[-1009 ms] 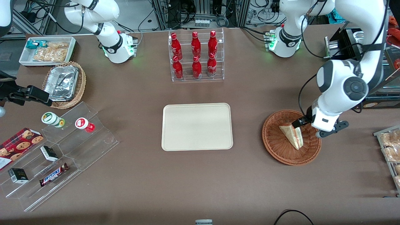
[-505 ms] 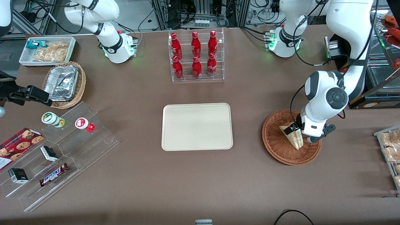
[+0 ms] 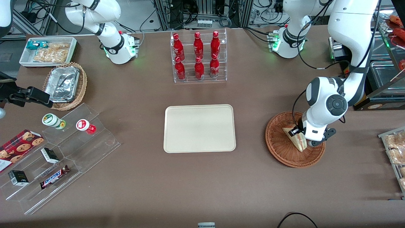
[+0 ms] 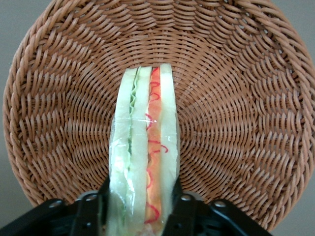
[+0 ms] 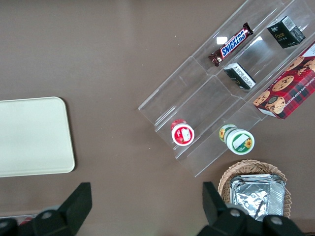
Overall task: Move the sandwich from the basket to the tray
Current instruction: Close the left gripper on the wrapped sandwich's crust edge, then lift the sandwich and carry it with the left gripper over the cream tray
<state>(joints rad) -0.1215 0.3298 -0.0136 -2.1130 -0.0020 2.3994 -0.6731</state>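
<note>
The sandwich (image 3: pixel 296 139), a triangular wedge with green and red filling, stands on its edge in the round reddish-brown basket (image 3: pixel 278 152) toward the working arm's end of the table. My left gripper (image 3: pixel 301 135) is down in the basket, closing, with one finger on each side of the sandwich's wide end. In the left wrist view the sandwich (image 4: pixel 145 142) runs between the black fingers (image 4: pixel 91 211), which lie close against its sides, over the woven basket (image 4: pixel 236 98). The cream tray (image 3: pixel 199 128) lies bare at the table's middle.
A clear rack of red bottles (image 3: pixel 198 57) stands farther from the camera than the tray. A wire rack of bagged snacks (image 3: pixel 395 152) is at the working arm's table edge. Clear stepped shelves (image 3: pixel 63 152), a foil-tray basket (image 3: pixel 65 85) and a white bin (image 3: pixel 47 50) lie toward the parked arm's end.
My left arm has lowered over the basket, so the gripper now straddles the sandwich's wide end. The sandwich and the basket have not moved.
</note>
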